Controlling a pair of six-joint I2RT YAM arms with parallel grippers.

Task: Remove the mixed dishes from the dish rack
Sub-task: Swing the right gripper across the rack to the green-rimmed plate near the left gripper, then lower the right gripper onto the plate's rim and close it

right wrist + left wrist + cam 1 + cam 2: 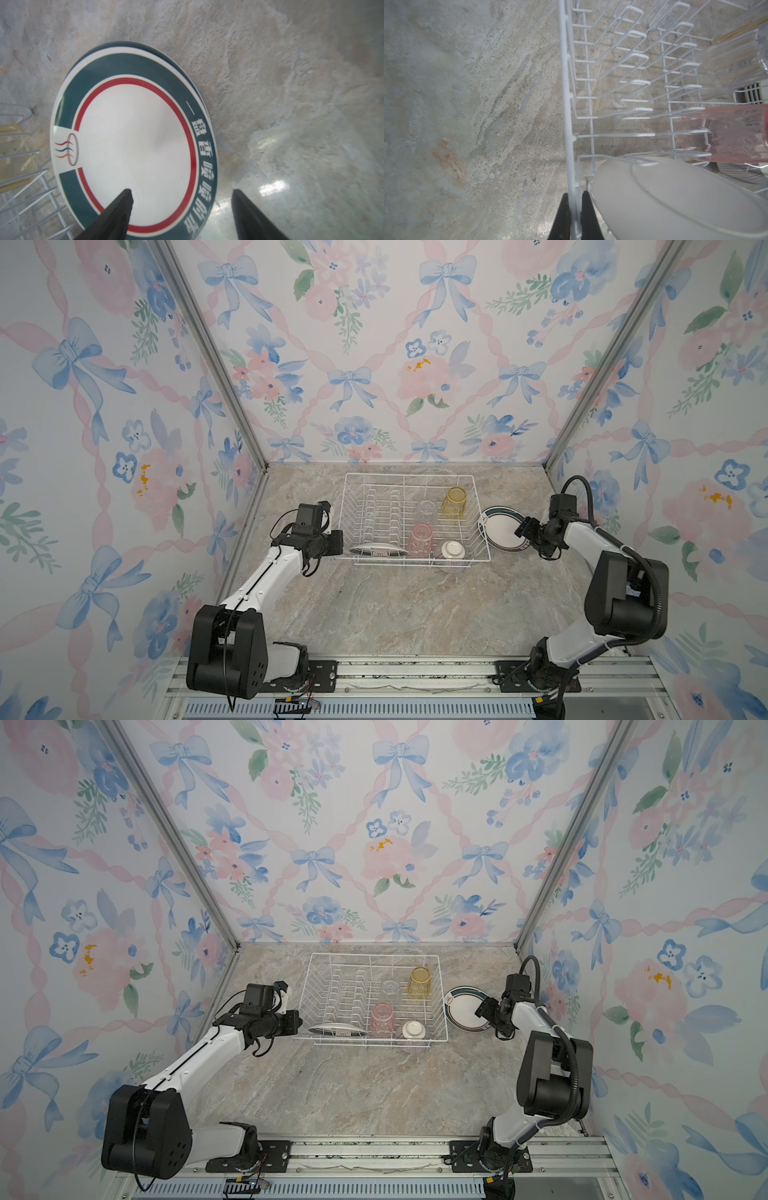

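The white wire dish rack [411,477] stands at the back of the table. In it a white plate [376,549] leans at the front left. Upside down beside it are a pink tumbler [420,538], a clear tumbler [427,509], a yellow tumbler [454,502] and a purple-striped bowl [452,553]. My left gripper [576,207] is shut on the rack's left rim wire [566,104], next to the plate [675,199]. Right of the rack, plates with dark green rims [500,531] lie stacked on the table. My right gripper [181,193] hovers open over the top plate's [135,145] near edge, holding nothing.
Floral walls with metal corner posts [216,364] close in the table on three sides. The marble tabletop [395,614] runs from the rack to the arms' base rail [415,672]. The plate stack [465,1009] lies close to the right wall.
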